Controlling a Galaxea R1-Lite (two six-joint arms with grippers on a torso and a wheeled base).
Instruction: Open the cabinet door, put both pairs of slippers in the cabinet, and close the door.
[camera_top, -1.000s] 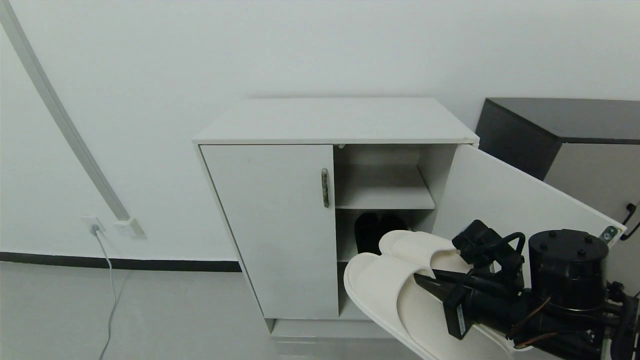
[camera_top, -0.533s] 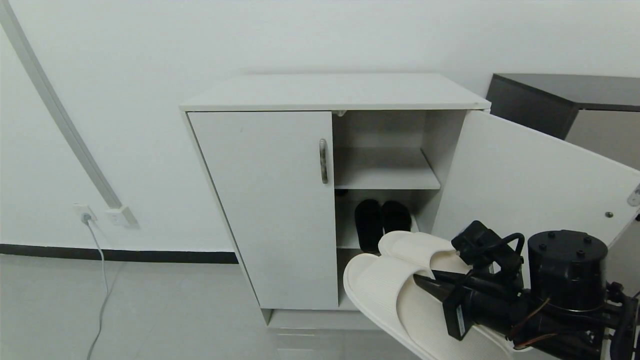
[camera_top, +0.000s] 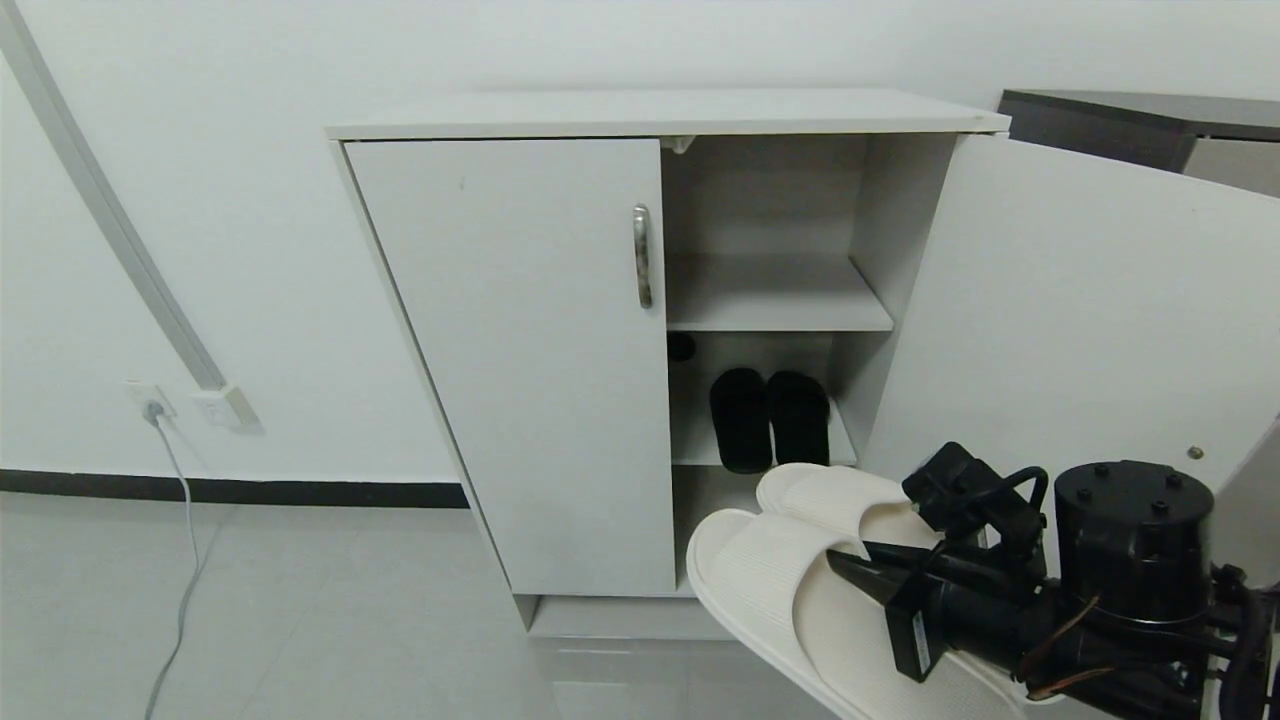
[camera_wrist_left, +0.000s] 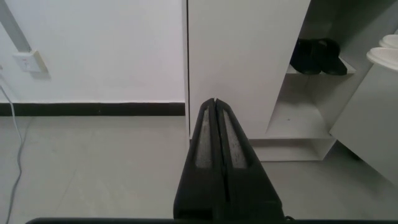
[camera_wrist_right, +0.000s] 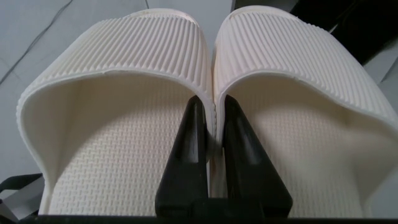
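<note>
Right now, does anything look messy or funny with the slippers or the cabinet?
Nothing stands out. The black slippers sit neatly side by side on a shelf in the cabinet, whose right door hangs open. The right gripper pinches the white slippers together by their inner edges, in front of the opening.

- My head camera has moved closer and lower: the cabinet (camera_top: 520, 380) now shows bigger and higher up.
- The black slippers (camera_top: 768, 420) on the middle shelf, half hidden behind the white slippers (camera_top: 790, 570) a second ago, now show whole.
- The open right door (camera_top: 1080, 320) now runs past the right edge.
</note>
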